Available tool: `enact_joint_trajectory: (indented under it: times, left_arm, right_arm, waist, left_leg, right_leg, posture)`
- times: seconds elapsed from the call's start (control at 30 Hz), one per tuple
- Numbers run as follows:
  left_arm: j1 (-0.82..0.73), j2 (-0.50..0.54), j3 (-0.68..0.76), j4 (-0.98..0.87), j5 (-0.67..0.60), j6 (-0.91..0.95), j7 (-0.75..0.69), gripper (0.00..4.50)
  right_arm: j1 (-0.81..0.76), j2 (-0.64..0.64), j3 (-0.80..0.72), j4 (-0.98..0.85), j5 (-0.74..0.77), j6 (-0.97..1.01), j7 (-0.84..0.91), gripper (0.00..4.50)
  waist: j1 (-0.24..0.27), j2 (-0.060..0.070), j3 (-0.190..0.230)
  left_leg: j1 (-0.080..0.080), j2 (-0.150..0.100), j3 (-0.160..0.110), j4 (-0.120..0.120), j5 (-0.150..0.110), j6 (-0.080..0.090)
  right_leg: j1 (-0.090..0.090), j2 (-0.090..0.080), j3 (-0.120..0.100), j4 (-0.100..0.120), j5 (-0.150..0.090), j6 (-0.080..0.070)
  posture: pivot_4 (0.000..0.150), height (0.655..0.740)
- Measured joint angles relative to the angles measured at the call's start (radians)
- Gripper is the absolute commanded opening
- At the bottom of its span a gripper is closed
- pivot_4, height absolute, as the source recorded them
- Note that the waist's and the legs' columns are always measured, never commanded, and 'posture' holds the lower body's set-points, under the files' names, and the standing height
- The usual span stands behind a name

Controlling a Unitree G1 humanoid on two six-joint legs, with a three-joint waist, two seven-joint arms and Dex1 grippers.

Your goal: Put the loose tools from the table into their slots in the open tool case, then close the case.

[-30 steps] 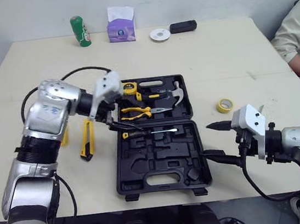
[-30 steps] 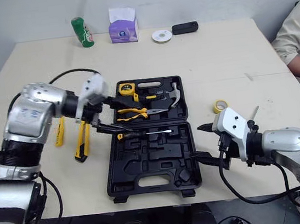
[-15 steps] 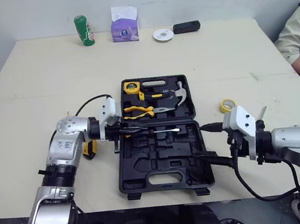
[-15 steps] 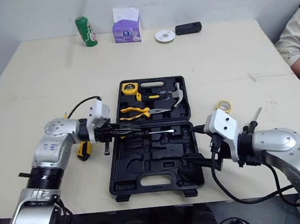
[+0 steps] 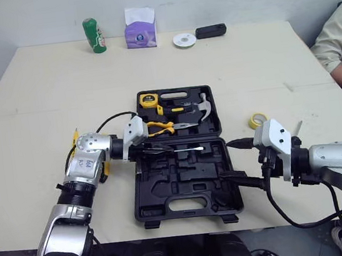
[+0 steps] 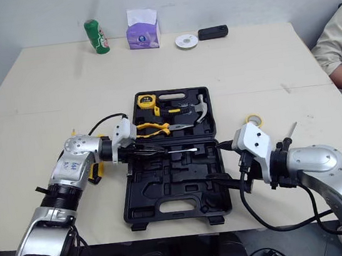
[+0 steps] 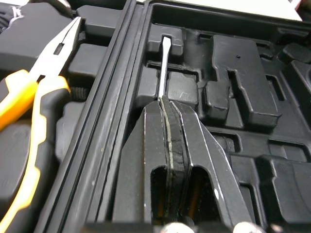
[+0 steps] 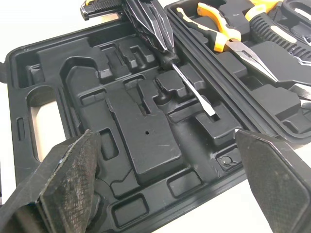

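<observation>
At the centre of the frame, on the pale counter, the black tool case lay open, its lid half toward the top and its moulded tray half toward the bottom. The left fingers reached in from the left edge of the case and were pressed together on the dark handle of a screwdriver. Its bright shaft pointed toward the right of the frame, lying along a narrow groove in the tray half, just beside the hinge line. Whether the handle was fully seated could not be told.

The right fingers were spread wide apart and held nothing, sitting at the lower right edge of the case with the tray between them in the wrist view.

Yellow-handled pliers, a hammer and a yellow tape measure sat in the lid half. A yellow and black knife lay on the counter left of the case, partly hidden behind the left arm. A roll of yellow tape lay to the right of the case, well apart from it.

Along the top of the frame stood a green can, a purple tissue box, a white disc and a small black object. A person's sleeve showed at the right edge.
</observation>
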Motion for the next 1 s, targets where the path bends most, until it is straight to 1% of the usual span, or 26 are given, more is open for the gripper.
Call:
enact_joint_trajectory:
  times: [0.27, 0.47, 0.6, 0.77, 1.0]
  left_arm:
    - [-0.004, 0.000, -0.030, 0.015, 0.037, -0.060, 0.037, 0.02]
    - [-0.017, 0.013, -0.064, 0.022, 0.064, -0.071, 0.030, 0.02]
    - [-0.034, 0.017, -0.088, 0.021, 0.087, -0.044, 0.027, 0.02]
    - [-0.062, 0.014, -0.129, 0.040, 0.128, -0.060, 0.040, 0.02]
    - [-0.066, 0.014, -0.133, 0.055, 0.129, -0.058, 0.041, 0.02]
  right_arm:
    - [0.009, 0.013, 0.001, 0.000, -0.003, 0.000, -0.015, 4.50]
    - [0.028, 0.037, 0.001, 0.000, -0.002, 0.001, -0.038, 4.50]
    - [0.034, 0.042, -0.001, 0.000, -0.002, 0.001, -0.054, 4.50]
    - [0.043, 0.042, -0.001, 0.000, -0.003, 0.000, -0.064, 4.50]
    - [0.063, 0.042, -0.001, 0.000, -0.007, -0.001, -0.068, 4.50]
  waist:
    - [0.001, 0.000, -0.004]
    - [0.000, -0.001, -0.013]
    - [0.000, -0.001, -0.014]
    - [0.001, 0.006, -0.027]
    - [0.001, 0.011, -0.031]
  left_leg:
    - [0.002, 0.000, 0.000, 0.000, 0.000, 0.000]
    - [0.005, 0.001, 0.000, 0.000, -0.001, -0.001]
    - [0.018, 0.004, -0.001, -0.002, -0.007, -0.001]
    - [0.019, 0.004, 0.000, -0.001, -0.010, 0.000]
    - [0.020, 0.004, 0.000, -0.001, -0.010, 0.000]
  right_leg:
    - [0.002, -0.001, 0.000, 0.000, 0.000, 0.000]
    - [0.004, -0.002, 0.001, -0.001, 0.000, 0.000]
    - [0.017, -0.002, 0.000, -0.008, -0.001, -0.002]
    - [0.018, -0.003, 0.000, -0.011, -0.001, -0.001]
    - [0.019, -0.004, 0.000, -0.010, -0.001, -0.001]
  posture:
    - [0.150, 0.7278]
    - [0.150, 0.7278]
    - [0.150, 0.7278]
    - [0.150, 0.7278]
    - [0.150, 0.7278]
